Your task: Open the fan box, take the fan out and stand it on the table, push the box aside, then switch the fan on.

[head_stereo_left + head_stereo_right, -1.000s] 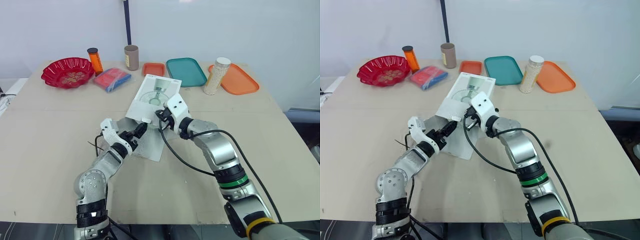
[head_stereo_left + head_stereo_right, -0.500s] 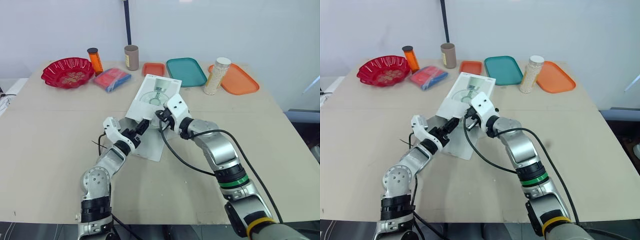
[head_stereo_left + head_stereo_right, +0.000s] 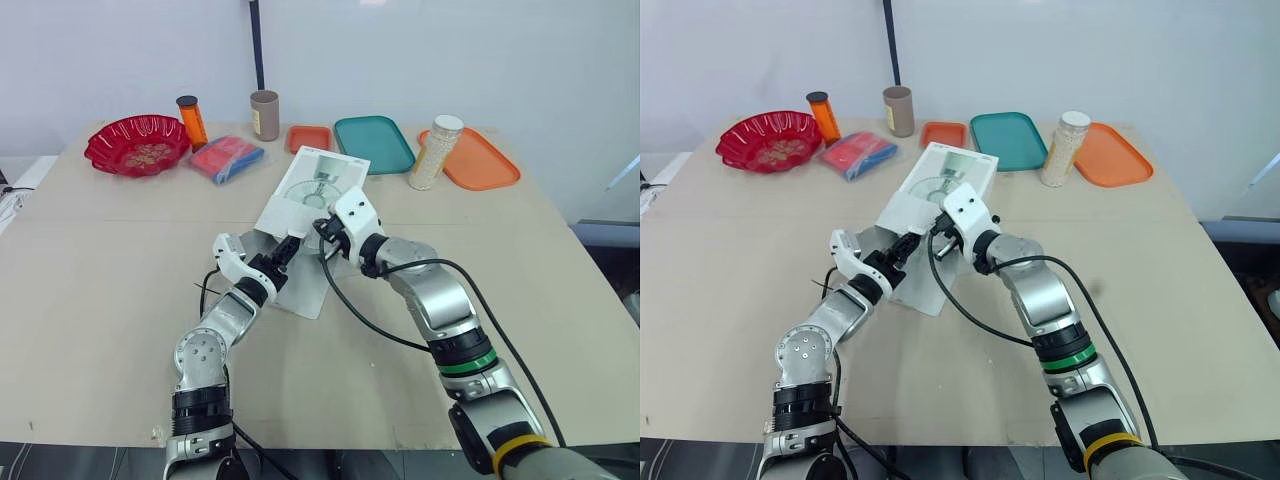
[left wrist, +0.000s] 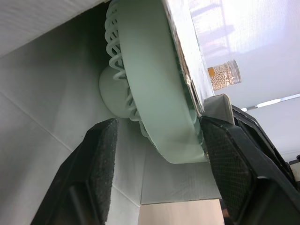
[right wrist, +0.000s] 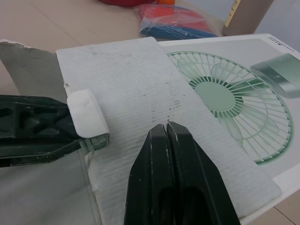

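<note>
The fan (image 4: 159, 103) lies inside the box (image 3: 320, 185), centred on the table (image 3: 100, 280).

Left claw (image 4: 154, 131) spread wide, right claw (image 5: 166, 129) pinched closed, tips near each other.

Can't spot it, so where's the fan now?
In the left wrist view the fan sits inside the open box, straddled by the open left tool.

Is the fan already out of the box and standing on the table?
No, the fan lies inside the box, between the open fingers of the left gripper.
</note>
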Tool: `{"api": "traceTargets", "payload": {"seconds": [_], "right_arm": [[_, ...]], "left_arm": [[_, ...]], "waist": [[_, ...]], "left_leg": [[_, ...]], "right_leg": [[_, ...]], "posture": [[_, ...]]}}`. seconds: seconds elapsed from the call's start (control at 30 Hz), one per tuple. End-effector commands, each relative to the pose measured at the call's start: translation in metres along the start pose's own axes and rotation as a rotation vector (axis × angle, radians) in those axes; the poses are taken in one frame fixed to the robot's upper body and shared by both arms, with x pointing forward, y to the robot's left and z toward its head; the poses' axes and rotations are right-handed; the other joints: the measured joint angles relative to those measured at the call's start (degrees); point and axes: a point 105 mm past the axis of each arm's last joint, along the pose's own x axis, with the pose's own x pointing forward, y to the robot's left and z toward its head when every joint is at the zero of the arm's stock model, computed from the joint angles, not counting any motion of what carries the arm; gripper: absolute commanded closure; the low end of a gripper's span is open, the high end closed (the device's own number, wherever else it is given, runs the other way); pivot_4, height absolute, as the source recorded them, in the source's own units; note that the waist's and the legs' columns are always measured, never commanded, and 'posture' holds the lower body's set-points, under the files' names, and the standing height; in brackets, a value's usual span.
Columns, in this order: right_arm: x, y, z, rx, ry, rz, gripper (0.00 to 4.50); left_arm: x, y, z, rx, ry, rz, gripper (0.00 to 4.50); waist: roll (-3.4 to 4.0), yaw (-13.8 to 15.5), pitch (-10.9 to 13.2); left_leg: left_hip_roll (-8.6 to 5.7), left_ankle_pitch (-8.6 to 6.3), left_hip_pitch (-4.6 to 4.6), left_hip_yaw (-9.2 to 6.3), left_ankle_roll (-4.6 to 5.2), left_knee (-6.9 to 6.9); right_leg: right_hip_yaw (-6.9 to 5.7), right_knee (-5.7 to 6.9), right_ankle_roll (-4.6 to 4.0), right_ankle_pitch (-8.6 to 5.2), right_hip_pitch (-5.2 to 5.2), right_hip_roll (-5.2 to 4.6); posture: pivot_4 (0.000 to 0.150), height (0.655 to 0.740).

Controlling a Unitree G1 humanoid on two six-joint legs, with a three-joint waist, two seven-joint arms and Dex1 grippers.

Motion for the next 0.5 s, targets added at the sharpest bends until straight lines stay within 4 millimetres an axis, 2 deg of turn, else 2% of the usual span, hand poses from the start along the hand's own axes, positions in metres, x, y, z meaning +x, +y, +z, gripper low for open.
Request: {"api": "traceTargets", "payload": {"seconds": [0.03, 0.07, 0.1, 0.17, 0.3, 0.5], "right_arm": [[0.0021, 0.0033, -0.0173, 0.023, 0.065, 0.013, 4.5], [0.0023, 0.0032, -0.0171, 0.023, 0.065, 0.013, 4.5], [0.0024, 0.0031, -0.0169, 0.023, 0.064, 0.013, 4.5], [0.0025, 0.0031, -0.0166, 0.023, 0.063, 0.012, 4.5], [0.0031, 0.0027, -0.0167, 0.026, 0.064, 0.009, 4.5], [0.005, 0.0028, -0.0153, 0.033, 0.067, -0.001, 4.5]], "left_arm": [[0.0002, -0.0074, -0.0076, -0.057, -0.003, -0.033, 1.35], [0.0001, -0.0072, -0.0081, -0.058, -0.001, -0.032, 1.35], [-0.0001, -0.007, -0.008, -0.064, -0.002, -0.03, 1.76], [-0.0003, -0.0066, -0.0075, -0.069, -0.004, -0.029, 2.12], [-0.0008, -0.006, -0.0094, -0.067, 0.01, -0.024, 3.45], [-0.0031, -0.0036, -0.0076, -0.059, 0.013, -0.005, 3.45]], "waist": [[0.0, 0.0, 0.0], [0.0, 0.0, 0.0], [0.0, 0.0, 0.0], [0.0, 0.0, 0.0], [-0.02, 0.0, 0.0], [-0.02, 0.0, 0.0]], "left_leg": [[0.0, 0.0, 0.0, 0.0, 0.0, 0.0], [0.0, 0.0, 0.0, 0.0, 0.0, 0.0], [0.0, 0.0, -0.01, 0.0, 0.0, 0.0], [0.0, 0.0, 0.0, 0.0, 0.0, 0.0], [0.0, 0.0, 0.02, -0.01, 0.0, 0.01], [0.0, 0.0, 0.03, -0.01, -0.01, 0.0]], "right_leg": [[0.0, 0.0, 0.0, 0.0, 0.0, 0.0], [0.0, 0.0, 0.0, 0.0, 0.0, 0.0], [0.0, -0.01, 0.0, 0.0, 0.0, 0.0], [0.0, -0.01, 0.0, 0.0, 0.0, 0.0], [0.0, -0.01, 0.01, 0.0, 0.03, 0.0], [0.0, -0.02, 0.01, 0.01, 0.03, 0.0]], "posture": [[0.15, 0.74], [0.15, 0.74], [0.15, 0.74], [0.15, 0.74], [0.15, 0.74], [0.15, 0.74]]}}
